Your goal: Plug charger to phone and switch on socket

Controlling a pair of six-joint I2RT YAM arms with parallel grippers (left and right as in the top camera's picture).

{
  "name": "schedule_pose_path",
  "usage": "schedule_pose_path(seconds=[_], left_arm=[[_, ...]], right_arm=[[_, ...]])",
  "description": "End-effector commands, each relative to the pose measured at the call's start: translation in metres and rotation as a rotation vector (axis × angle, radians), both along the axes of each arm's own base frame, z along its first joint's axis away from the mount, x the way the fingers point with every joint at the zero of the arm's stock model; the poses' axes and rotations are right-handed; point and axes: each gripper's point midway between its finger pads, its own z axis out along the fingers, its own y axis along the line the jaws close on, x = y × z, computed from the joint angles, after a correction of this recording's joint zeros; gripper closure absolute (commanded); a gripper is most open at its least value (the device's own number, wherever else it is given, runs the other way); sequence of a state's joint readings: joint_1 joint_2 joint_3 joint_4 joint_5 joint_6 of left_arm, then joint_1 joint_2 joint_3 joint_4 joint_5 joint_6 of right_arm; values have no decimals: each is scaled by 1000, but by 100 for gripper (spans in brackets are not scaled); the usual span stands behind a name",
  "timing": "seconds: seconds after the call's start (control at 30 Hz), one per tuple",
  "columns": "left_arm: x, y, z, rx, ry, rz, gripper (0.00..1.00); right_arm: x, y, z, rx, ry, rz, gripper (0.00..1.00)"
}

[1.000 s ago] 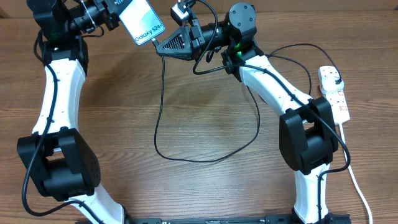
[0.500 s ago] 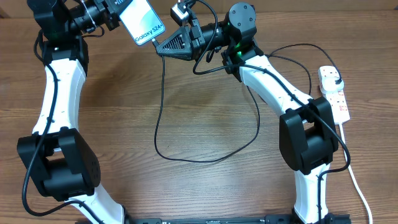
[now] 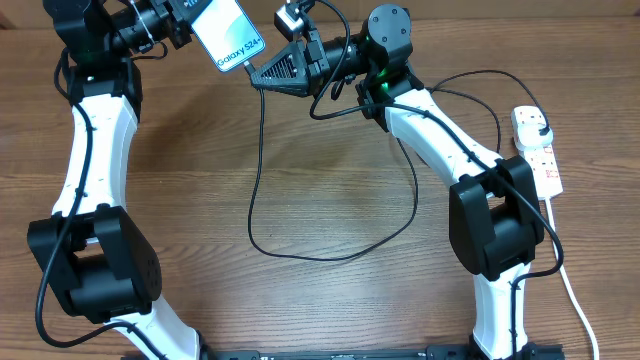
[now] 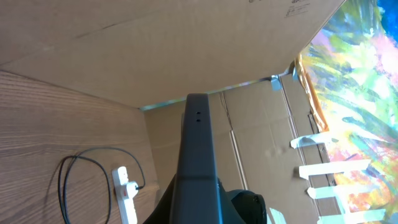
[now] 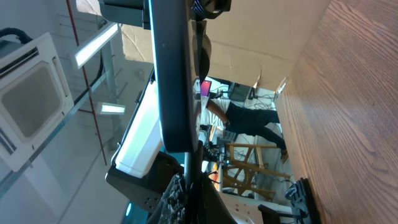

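The phone [image 3: 228, 35], its cyan screen reading "Galaxy S24", is held up above the table's far edge with my left gripper [image 3: 190, 25] shut on its upper end. My right gripper [image 3: 258, 75] is shut on the charger's connector tip right at the phone's lower end; whether it is seated I cannot tell. The black charger cable [image 3: 255, 180] hangs down, loops over the table and runs to its plug [image 3: 538, 127] in the white socket [image 3: 545, 160] at the right. In the right wrist view the phone [image 5: 171, 74] is a dark edge above the thin connector [image 5: 190, 168].
The socket's thick white cord [image 3: 572, 290] runs down the right edge of the table. The socket [image 4: 126, 193] and cable loop [image 4: 62, 180] also show in the left wrist view left of the phone's edge [image 4: 198, 155]. Cardboard boxes [image 4: 186, 43] stand behind the table.
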State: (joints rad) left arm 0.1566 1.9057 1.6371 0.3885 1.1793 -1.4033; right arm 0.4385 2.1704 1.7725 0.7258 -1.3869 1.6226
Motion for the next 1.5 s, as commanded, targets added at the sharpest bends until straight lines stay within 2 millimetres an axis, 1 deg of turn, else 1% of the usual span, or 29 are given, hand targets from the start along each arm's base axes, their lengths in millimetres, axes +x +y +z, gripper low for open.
schedule_pose_path(seconds=[0.0,0.23,0.4,0.73,1.0,1.2,1.27,1.47], left_arm=[[-15,-12,22,23,-70,-50,96],[-15,-12,22,24,-70,-53,96],[-16,-12,22,24,-70,-54,95],[-16,-12,22,-1,-26,-61,96],[-28,-18,19,6,-12,-140,95],[-40,-23,17,18,-11,-210,96],[-41,-23,17,20,-11,-219,96],[-42,-24,17,26,-20,-227,96]], right_arm=[[9,0,15,37,-13,-66,96],[10,1,16,35,6,-70,96],[6,-2,27,68,-25,-68,96],[7,-1,25,61,-19,-68,96],[2,-2,21,57,-67,-42,96],[5,0,14,35,-46,-43,96],[7,0,11,26,-28,-50,96],[10,1,12,31,-24,-65,96]])
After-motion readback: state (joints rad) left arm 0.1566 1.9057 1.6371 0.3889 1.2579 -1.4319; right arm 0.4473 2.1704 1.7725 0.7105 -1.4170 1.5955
